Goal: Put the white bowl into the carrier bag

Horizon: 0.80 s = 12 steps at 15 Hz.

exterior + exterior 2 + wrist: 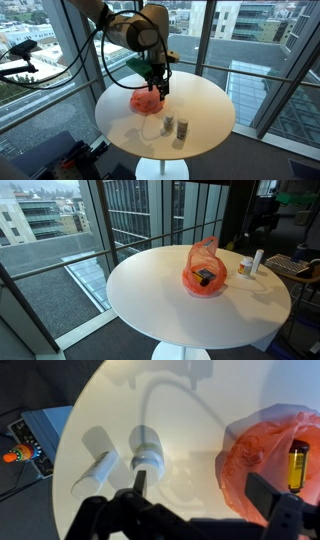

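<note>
The orange-red carrier bag (146, 101) lies open near the middle of the round white table (205, 100). It also shows in the other exterior view (203, 272) and at the right of the wrist view (262, 455). A yellow bottle with a dark cap (298, 468) lies inside it. A curved shape (150, 128) on the table beside the bag is the shadow of a cable. My gripper (157, 88) hangs above the bag's edge. In the wrist view its fingers (200, 490) are wide apart and empty.
Two small white cylindrical containers (148, 455) (92, 472) stand on the table beside the bag; they also show in an exterior view (169, 125). Glass walls surround the table. A device with cables (35, 435) lies on the floor beyond the table edge.
</note>
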### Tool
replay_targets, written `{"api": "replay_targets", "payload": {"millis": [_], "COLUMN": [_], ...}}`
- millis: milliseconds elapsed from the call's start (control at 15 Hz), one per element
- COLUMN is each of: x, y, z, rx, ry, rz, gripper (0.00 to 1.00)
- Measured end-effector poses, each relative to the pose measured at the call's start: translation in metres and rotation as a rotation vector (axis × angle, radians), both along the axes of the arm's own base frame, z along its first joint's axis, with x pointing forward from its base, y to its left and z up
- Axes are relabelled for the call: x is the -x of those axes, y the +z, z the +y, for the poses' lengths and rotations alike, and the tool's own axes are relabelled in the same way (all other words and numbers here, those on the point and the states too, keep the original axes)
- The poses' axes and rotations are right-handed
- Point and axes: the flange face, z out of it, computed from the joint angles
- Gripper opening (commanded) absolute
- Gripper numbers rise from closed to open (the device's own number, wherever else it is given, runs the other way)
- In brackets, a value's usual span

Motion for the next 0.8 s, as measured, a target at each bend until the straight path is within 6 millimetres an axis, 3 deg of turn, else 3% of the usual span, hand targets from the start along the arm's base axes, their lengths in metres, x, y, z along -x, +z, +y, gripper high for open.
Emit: {"api": "replay_targets", "payload": {"millis": [333, 800], "x": [-0.011, -0.017], "y": [-0.010, -0.052], "z": [-0.009, -0.028], "rx": [0.012, 0.028], "ry": [-0.015, -0.046], "rz": [-0.073, -0.087], "gripper": [1.00, 1.00]}}
